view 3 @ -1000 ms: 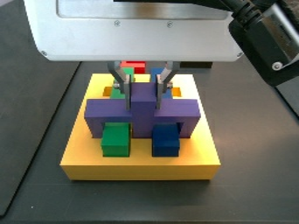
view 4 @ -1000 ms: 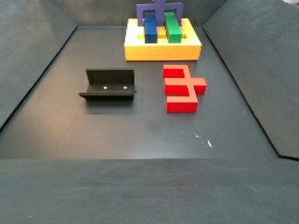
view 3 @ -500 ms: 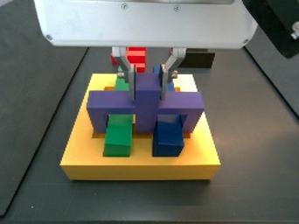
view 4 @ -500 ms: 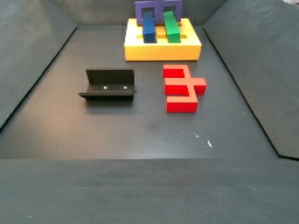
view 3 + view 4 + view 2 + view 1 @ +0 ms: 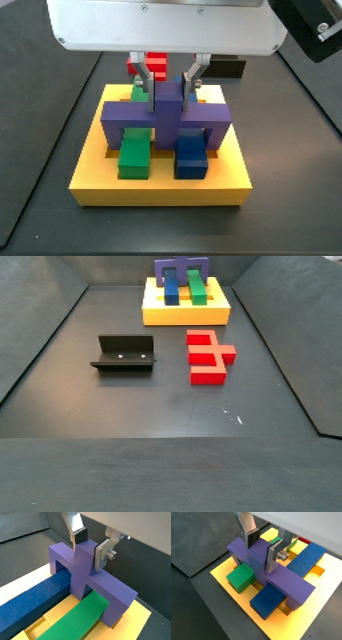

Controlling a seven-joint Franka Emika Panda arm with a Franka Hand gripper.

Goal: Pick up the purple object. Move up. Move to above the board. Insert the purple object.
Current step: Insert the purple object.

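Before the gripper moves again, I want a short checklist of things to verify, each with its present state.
1. Gripper over the purple object, above the board: ok.
2. Fingers on both sides of the middle stub: ok.
3. Fingers pressing or just released: cannot tell.
4. Purple object straddles the green bar and blue bar: ok.
5. Legs fully down in the slots: cannot tell.
6. Red block and fixture away from the board: ok.

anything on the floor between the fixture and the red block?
Nothing: bare dark floor separates the fixture from the red block in a side view. The gripper is over the board.
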